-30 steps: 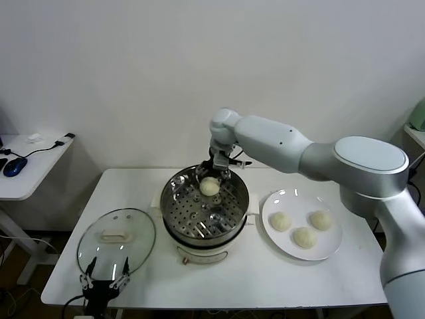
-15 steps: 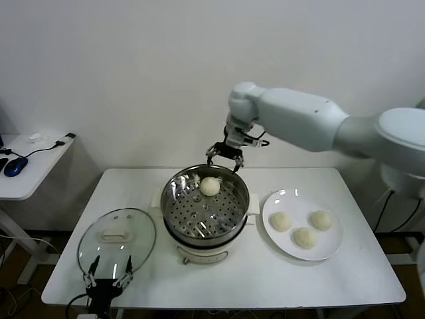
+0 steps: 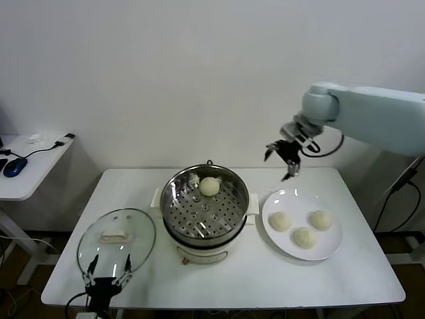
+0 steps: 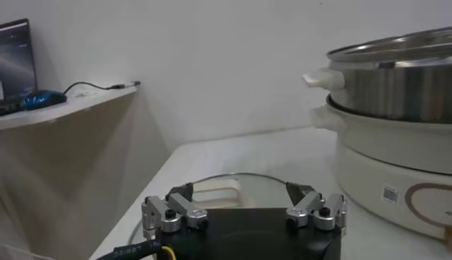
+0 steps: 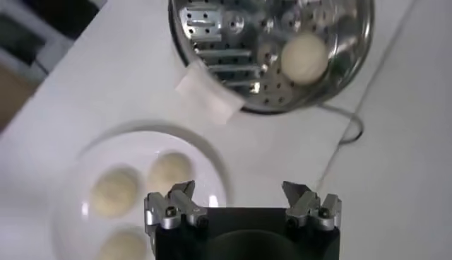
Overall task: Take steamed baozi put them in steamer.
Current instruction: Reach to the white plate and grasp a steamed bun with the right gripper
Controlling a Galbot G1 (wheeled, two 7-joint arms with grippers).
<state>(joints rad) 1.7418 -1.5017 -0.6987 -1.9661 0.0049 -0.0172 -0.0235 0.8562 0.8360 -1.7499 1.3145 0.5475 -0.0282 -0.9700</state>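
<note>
My right hand (image 3: 284, 158) hangs empty, fingers apart, above the plate (image 3: 331, 248) holding three baozi (image 3: 280, 221); one baozi (image 3: 210, 187) sits in the steamer (image 3: 206, 207). My left hand (image 3: 105, 274) waits with fingers apart, near the glass lid (image 3: 116, 238).

Plain white wall (image 3: 133, 80), white table (image 3: 265, 272), side desk (image 3: 26, 174) w/ mouse (image 3: 13, 166).

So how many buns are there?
4. One baozi sits in the steamer on its perforated tray. Three wait on the white plate: one nearest the steamer, one in front, one farthest right. None look hidden.
</note>
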